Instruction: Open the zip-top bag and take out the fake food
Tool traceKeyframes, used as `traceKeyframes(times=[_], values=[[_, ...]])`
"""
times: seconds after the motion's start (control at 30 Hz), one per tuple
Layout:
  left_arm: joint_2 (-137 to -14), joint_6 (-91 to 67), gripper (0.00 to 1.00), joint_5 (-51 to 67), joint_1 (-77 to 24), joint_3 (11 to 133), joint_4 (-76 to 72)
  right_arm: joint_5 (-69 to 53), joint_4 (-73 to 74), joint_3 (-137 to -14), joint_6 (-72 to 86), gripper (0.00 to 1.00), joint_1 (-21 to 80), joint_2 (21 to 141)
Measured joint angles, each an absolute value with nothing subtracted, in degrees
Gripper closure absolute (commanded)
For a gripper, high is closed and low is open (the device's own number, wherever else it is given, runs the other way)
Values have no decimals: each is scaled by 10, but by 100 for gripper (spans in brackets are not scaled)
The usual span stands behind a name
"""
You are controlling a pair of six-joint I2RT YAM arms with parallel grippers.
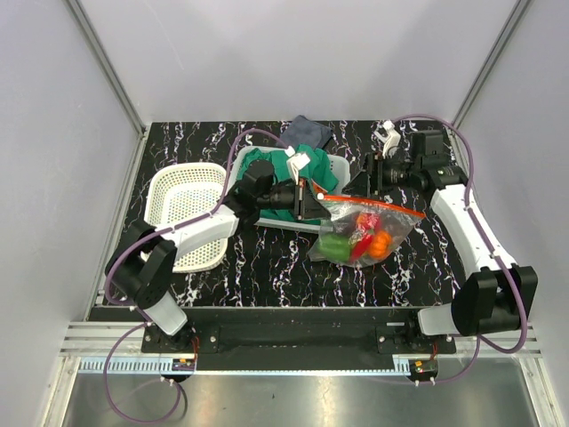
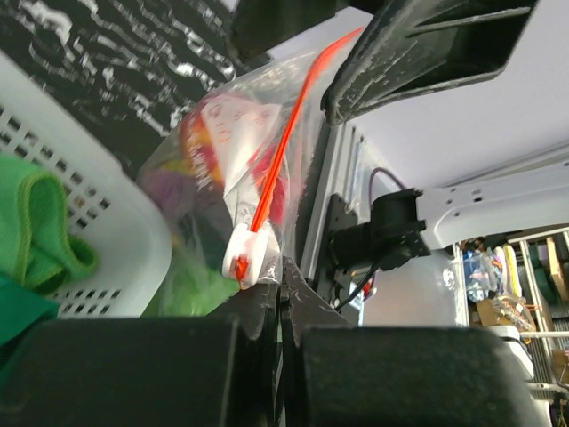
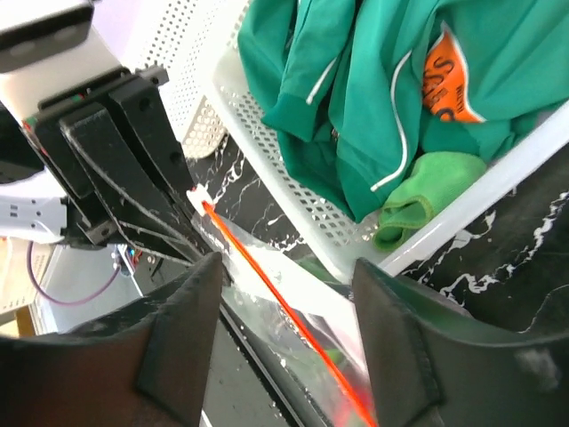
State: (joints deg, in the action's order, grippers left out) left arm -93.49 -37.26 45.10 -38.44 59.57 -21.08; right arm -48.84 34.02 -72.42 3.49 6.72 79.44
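At the left of the table (image 1: 267, 267), a white basket (image 1: 182, 182) is seen in the top view. Just right of it, a second basket (image 1: 338, 166) holds a green garment (image 1: 298, 169). The left gripper (image 1: 313, 203) is found in front of this second basket, at the left corner of the bag (image 1: 396, 221). The bag hangs above the table at centre-right, with the food (image 1: 360, 242) inside it: green, red and orange pieces can be made out. The orange zip strip (image 1: 378, 205) runs along the far edge of the bag, and the right gripper (image 1: 372, 176) is held at this edge.

How the jaws stand cannot be told from above; it is shown by the wrist cameras only. In the left wrist view, the left fingers (image 2: 258, 307) are clenched on the corner of the bag, just beside the white slider (image 2: 244, 256). In the right wrist view, the right fingers (image 3: 178, 338) stand apart, released, and the strip passes between them; no contact with the plastic is seen. An orange patch (image 3: 449, 80) on the garment is shown there and in the top view.
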Motion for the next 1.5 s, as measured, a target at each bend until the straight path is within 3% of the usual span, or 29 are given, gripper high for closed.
traceKeyframes(times=[0.07, 0.6, 0.73, 0.83, 1.0, 1.07, 1.17, 1.27, 1.43, 1.5], values=[[-933, -359, 100, 450, -385, 598, -184, -500, 322, -705, 36, 46, 68, 793], [-933, -331, 100, 448, -397, 604, -132, -585, 216, -617, 63, 63, 103, 791], [-933, -329, 100, 447, -398, 608, -125, -593, 193, -606, 76, 100, 116, 791], [-933, -326, 100, 443, -398, 616, -116, -593, 183, -602, 83, 100, 117, 791], [-927, -316, 67, 424, -398, 623, -89, -580, 173, -597, 86, 100, 117, 777], [-924, -316, 58, 416, -398, 623, -87, -579, 171, -595, 88, 100, 117, 765], [-918, -325, 55, 411, -398, 615, -101, -579, 165, -595, 92, 100, 117, 752], [-915, -346, 60, 409, -398, 598, -130, -580, 161, -595, 95, 100, 117, 750], [-915, -373, 91, 408, -397, 581, -168, -579, 161, -589, 98, 100, 117, 750], [-913, -380, 99, 409, -394, 576, -182, -579, 161, -587, 98, 100, 117, 747]])
